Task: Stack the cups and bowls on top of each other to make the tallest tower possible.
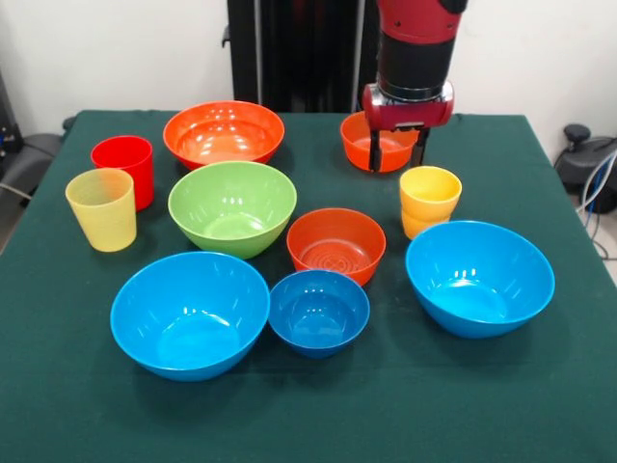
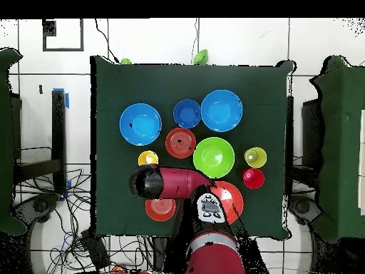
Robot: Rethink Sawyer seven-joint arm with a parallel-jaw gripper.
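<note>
My gripper point(image 1: 397, 162) is open, its fingers hanging in front of a small orange bowl point(image 1: 359, 138) at the table's far side; I cannot tell if they touch it. In the overhead view the arm point(image 2: 164, 183) hides the gripper, and that bowl point(image 2: 161, 209) shows beside it. All pieces stand apart on the green cloth: red cup point(image 1: 123, 166), pale yellow cup point(image 1: 101, 207), yellow-orange nested pair point(image 1: 429, 200), large orange bowl point(image 1: 224, 133), green bowl point(image 1: 232, 207), another small orange bowl point(image 1: 335, 244), dark blue bowl point(image 1: 318, 311), and two light blue bowls point(image 1: 190, 313) point(image 1: 479, 277). No tower stands.
The table's green cloth point(image 1: 308, 424) has bare room along its near edge. The robot's pedestal point(image 1: 289, 48) stands behind the table. Cables and floor tiles surround the table in the overhead view.
</note>
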